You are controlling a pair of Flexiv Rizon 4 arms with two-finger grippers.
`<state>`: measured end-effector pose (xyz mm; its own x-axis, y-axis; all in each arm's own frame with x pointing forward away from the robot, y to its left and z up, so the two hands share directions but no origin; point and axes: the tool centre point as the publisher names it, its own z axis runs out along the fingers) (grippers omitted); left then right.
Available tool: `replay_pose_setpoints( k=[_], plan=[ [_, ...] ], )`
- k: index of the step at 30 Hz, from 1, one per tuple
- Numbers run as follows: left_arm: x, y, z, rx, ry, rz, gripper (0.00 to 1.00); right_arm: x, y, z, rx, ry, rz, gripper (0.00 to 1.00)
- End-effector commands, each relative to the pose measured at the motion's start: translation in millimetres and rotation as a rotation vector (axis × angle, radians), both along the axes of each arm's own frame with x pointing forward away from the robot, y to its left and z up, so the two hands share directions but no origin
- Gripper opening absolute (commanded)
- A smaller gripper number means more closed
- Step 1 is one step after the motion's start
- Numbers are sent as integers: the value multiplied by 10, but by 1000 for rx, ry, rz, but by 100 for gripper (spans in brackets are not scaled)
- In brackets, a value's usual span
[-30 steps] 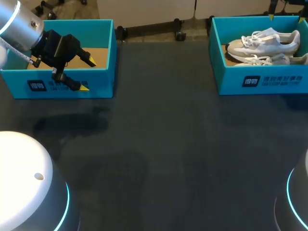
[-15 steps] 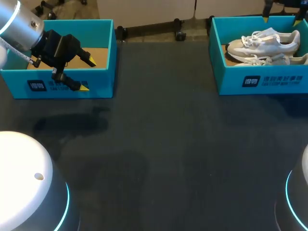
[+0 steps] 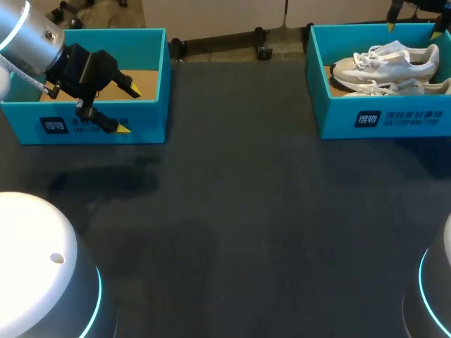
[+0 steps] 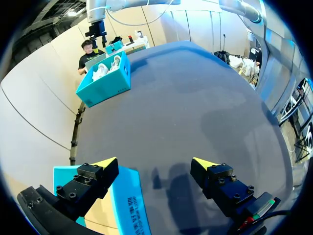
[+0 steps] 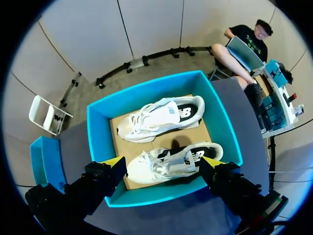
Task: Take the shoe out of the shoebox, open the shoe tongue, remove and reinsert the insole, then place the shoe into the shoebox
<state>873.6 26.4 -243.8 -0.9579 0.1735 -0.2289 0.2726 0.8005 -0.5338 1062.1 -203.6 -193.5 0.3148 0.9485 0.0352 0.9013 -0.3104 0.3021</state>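
Both white shoes (image 5: 161,117) lie in the teal shoebox (image 5: 98,147) at the counter's (image 3: 232,211) two o'clock; the right gripper (image 5: 164,165) hovers above, spread. Any grasp there should pinch one shoe's midfoot, clear of laces.

A dark grey, matte worktop (image 3: 232,225) fills nearly the whole head view, with soft shadows lying across its left side. Beyond its far edge runs a strip of grey-brown floor (image 3: 225,48), and pale panel walls (image 3: 211,14) stand on small black feet. In the right wrist view the same light panels (image 5: 146,29) curve around behind the worktop, joined at thin dark seams, with grey floor at their base. Lighting is even and indoor.
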Motion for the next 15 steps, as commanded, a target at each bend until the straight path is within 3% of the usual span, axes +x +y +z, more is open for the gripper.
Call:
replay_pose_setpoints(
  k=[1,9,15],
  plan=[
    [-57,-49,69,30,52,98,100,-66,-12,50,-30,48,47,100],
    [-60,-101,247,74,113,382,100,-300,-4,140,-61,141,148,100],
    [73,-136,371,127,193,692,100,-606,31,212,-65,182,184,100]
  ],
)
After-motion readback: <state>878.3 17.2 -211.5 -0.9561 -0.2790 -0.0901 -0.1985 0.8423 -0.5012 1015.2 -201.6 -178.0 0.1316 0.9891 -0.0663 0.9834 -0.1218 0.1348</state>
